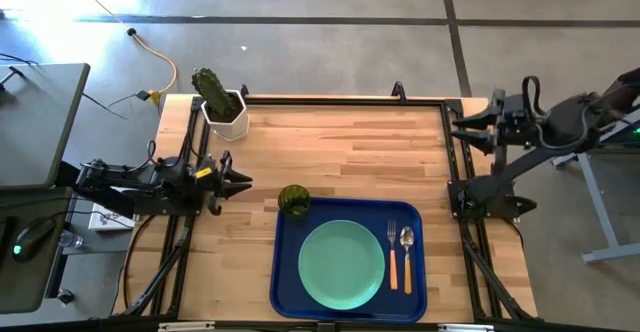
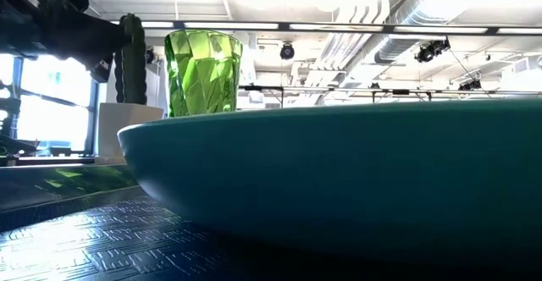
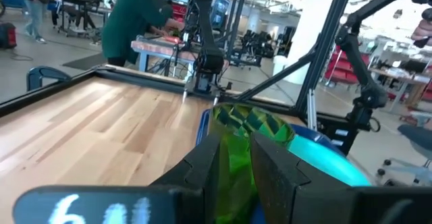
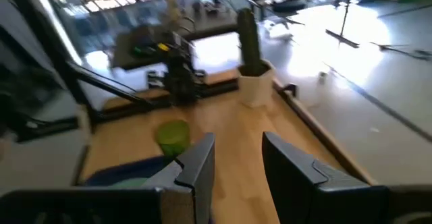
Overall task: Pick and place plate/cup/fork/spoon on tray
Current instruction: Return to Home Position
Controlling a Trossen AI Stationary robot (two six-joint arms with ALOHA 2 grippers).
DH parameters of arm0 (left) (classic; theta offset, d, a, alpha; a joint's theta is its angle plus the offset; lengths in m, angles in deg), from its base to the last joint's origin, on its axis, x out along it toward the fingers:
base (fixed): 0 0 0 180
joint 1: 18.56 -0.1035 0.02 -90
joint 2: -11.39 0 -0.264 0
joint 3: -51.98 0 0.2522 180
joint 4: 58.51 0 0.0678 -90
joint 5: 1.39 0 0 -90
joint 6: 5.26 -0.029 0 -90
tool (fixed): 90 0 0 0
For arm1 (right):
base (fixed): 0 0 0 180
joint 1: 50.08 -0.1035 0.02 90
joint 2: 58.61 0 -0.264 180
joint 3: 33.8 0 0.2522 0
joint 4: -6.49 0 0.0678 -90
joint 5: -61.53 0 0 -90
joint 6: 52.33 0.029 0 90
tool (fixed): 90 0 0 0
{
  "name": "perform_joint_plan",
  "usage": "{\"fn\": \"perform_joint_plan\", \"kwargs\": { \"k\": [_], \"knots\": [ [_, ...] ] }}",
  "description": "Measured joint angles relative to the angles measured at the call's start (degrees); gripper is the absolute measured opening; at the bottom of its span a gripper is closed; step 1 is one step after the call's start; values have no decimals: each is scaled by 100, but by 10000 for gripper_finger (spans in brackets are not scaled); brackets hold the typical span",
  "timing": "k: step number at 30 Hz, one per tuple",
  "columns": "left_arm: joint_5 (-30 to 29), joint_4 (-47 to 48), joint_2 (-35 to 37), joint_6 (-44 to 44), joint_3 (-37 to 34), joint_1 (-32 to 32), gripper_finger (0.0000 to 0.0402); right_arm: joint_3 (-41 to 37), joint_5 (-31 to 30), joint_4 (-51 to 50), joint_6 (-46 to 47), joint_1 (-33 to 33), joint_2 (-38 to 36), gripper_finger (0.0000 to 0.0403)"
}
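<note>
The dark blue tray [image 1: 281, 272] lies at the table's near middle. The mint-green plate [image 1: 341, 264] lies flat in it, with the fork [image 1: 392, 256] and the spoon [image 1: 407, 256] side by side to its right. The olive-green cup [image 1: 293, 200] stands upright at the tray's far left corner; whether it is inside the rim or on it, I cannot tell. My left gripper [image 1: 238, 172] is open and empty, level, left of the cup and apart from it; the cup [image 3: 243, 129] shows beyond its fingers. My right gripper [image 1: 458, 130] is open and empty at the table's far right edge.
A cactus in a white pot [image 1: 222, 104] stands at the table's far left corner, just beyond my left gripper. Black frame rails run along the table's edges. Bare wood lies between the tray and the far edge. A person stands in the room behind the table [image 3: 138, 21].
</note>
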Motion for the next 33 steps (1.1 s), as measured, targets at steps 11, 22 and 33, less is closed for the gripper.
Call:
{"fn": "perform_joint_plan", "kwargs": {
  "k": [11,22,33],
  "knots": [
    [-4,59,-7,-149,0,0,74,-3536,1194,2242,-145,0,-2230,115],
    [-2,55,-7,-153,2,0,74,-5932,1498,3598,-256,0,-3478,114],
    [0,52,-6,-149,2,0,74,-7367,1080,4447,-485,4,-4148,115]
  ]
}}
